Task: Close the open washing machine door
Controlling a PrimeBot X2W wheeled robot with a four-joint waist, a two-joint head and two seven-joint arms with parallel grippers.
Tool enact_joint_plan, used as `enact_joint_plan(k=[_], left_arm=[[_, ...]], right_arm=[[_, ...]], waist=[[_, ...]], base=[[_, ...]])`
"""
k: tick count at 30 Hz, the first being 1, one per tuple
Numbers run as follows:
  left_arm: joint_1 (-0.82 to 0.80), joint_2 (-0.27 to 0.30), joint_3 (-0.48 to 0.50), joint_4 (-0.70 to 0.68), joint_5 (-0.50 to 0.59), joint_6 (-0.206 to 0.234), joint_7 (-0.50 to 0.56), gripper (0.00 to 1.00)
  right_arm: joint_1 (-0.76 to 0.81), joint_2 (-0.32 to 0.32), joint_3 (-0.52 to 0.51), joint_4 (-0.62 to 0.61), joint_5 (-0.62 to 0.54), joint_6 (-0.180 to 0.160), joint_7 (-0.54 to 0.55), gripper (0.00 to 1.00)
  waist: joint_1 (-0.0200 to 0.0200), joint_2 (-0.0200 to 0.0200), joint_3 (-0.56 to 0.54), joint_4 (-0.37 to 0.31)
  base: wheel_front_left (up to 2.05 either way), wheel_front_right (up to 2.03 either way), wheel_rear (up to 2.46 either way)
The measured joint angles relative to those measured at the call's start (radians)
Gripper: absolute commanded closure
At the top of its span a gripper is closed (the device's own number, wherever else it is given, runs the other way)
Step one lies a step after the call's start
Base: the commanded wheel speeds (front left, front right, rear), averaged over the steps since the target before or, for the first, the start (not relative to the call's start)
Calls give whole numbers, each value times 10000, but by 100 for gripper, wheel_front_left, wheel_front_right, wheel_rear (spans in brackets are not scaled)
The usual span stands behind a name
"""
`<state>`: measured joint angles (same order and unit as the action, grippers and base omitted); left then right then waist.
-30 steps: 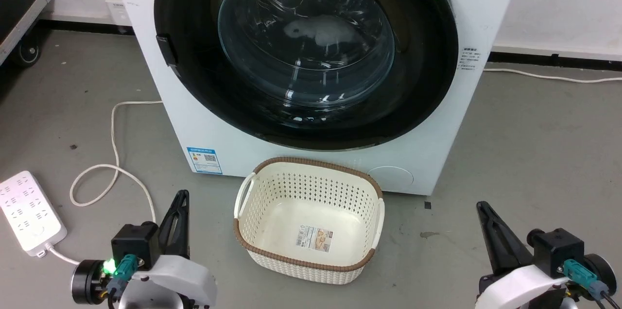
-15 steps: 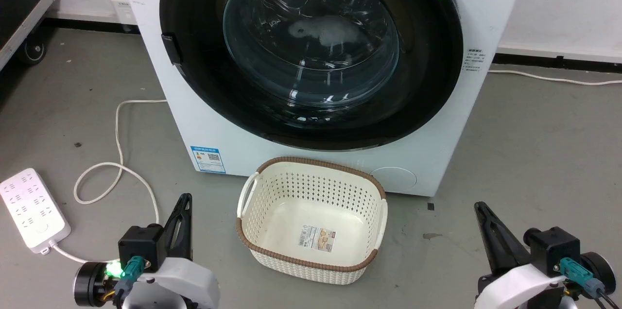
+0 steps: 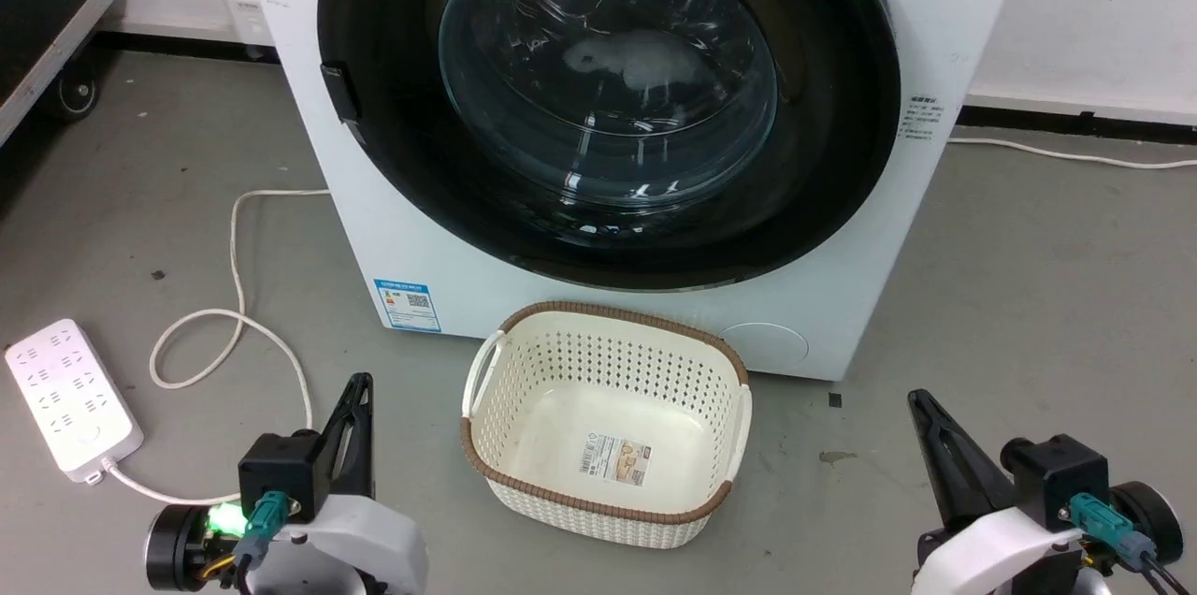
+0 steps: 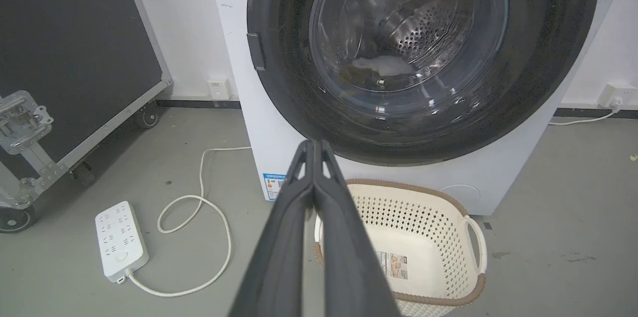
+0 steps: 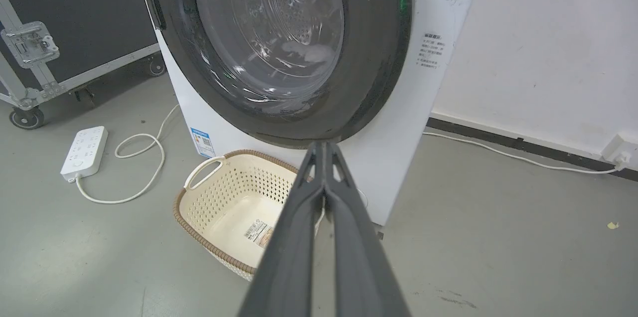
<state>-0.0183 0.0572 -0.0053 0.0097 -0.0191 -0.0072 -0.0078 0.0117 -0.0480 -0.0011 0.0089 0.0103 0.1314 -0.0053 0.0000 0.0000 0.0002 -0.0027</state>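
The washing machine door (image 3: 608, 80), glossy black with a bulging glass window, lies flat against the front of the white washing machine (image 3: 402, 249). No gap shows at its rim, and its latch tab sits on the left edge. The door also appears in the left wrist view (image 4: 413, 48) and the right wrist view (image 5: 279, 43). Something pale lies in the steel drum behind the glass. My left gripper (image 3: 358, 384) (image 4: 314, 145) is shut and holds nothing, low on the left, well short of the machine. My right gripper (image 3: 916, 399) (image 5: 324, 146) is likewise shut and holds nothing, low on the right.
A cream perforated basket (image 3: 598, 312) stands on the floor against the machine's front, between my grippers. A white power strip (image 3: 70, 399) and its looped cable (image 3: 234, 296) lie at the left. A black wheeled case (image 4: 65, 58) stands further left. A cable runs along the right wall.
The whole head picture has slid slightly to the right, so the camera has moved. The door and the basket keep their places relative to one another, but my right gripper is slightly nearer the basket.
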Motion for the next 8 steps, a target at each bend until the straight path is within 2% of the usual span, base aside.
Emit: enact_joint_plan(k=[8], left_arm=[[39,-56,27,-46,167,52,75,100]], right_arm=[[-1,0,8,-31,-27,0,38,100]], waist=[[0,0,-2,28]], base=[[0,0,0]])
